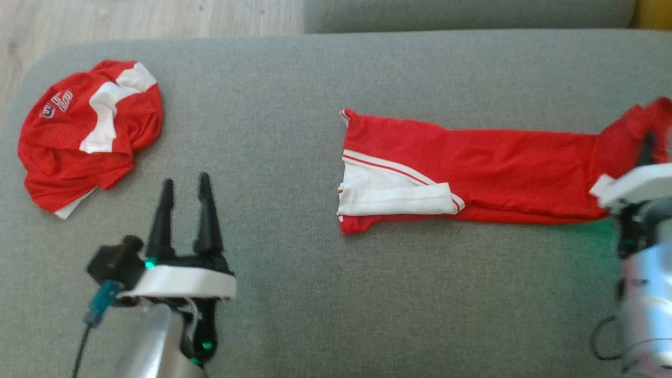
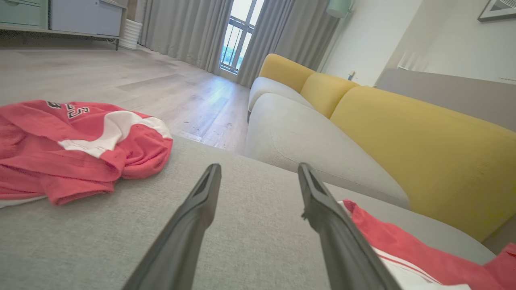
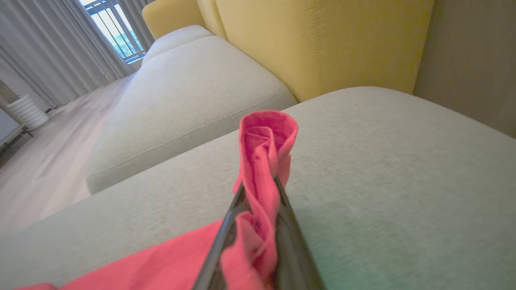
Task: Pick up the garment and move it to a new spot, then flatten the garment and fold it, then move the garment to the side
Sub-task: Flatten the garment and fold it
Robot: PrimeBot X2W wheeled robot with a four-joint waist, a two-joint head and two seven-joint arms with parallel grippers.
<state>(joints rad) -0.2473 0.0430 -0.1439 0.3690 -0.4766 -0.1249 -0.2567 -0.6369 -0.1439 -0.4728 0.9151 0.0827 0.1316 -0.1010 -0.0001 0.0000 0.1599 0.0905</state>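
The garment (image 1: 472,173) is a long red piece with white, red-striped trim, stretched across the grey seat cushion (image 1: 294,304). In the head view it runs from just right of centre out to 3 o'clock. Its trimmed end points toward 9 o'clock and its far end is raised off the cushion.

Treat it as a light, thin knit: limp, with no stiffness and nothing fragile. It will probably drag and bunch on the rough upholstery rather than slide. Expect it to sag and double over wherever you leave it unsupported.

Your right hand (image 3: 260,193) is clamped on that 3 o'clock end. The right wrist view shows a rolled tuft of red cloth standing up out of the closed jaws. That looks like a bunched grip on several layers, which is good for hauling but poor for flattening. A single hem corner would serve you better once you spread it.

Your left hand (image 1: 186,179) hovers at 8 o'clock with its jaws wide and holds nothing, well apart from the garment. The free trimmed corner at the garment's 9 o'clock end looks like the natural second hold, so the cloth hangs taut between two points.

A crumpled red and white jersey (image 1: 89,134) with numbers on it lies at 10 o'clock, near the left hand. Steer clear of it.
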